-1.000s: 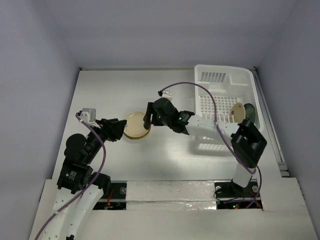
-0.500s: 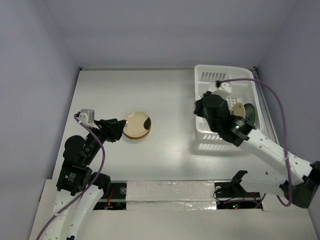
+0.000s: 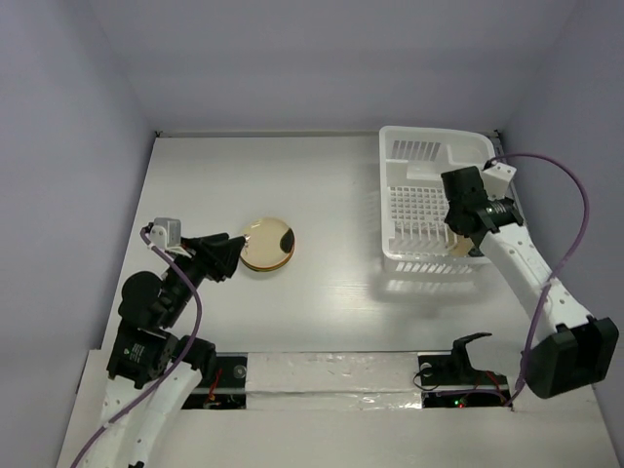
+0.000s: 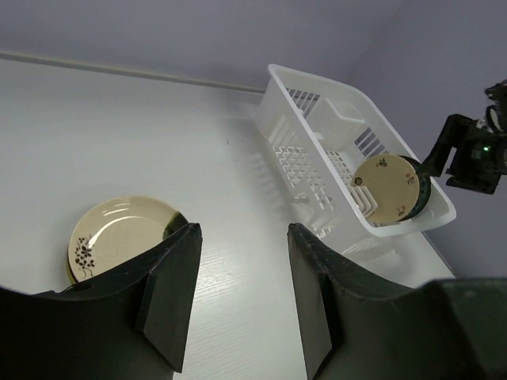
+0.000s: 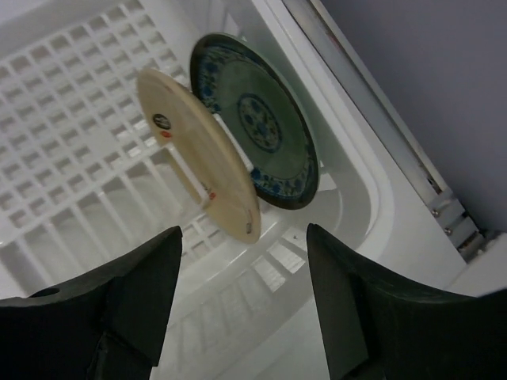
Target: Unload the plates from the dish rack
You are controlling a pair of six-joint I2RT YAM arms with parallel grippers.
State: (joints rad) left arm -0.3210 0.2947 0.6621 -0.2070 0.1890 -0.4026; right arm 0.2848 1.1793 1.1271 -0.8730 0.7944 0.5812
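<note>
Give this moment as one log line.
right gripper: open, over dish rack | inside: cream plate, teal plate, upright | left gripper: open, empty | table: unloaded plates

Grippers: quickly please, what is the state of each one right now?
Left gripper: open, holding nothing.
Right gripper: open, holding nothing, above the rack.

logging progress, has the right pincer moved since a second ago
Yes. The right pincer went right, from the stacked plates to over the dish rack.

White table [image 3: 331, 190], stacked plates [image 3: 263, 244] left of centre (cream on top), dish rack [image 3: 414, 210] far right
</note>
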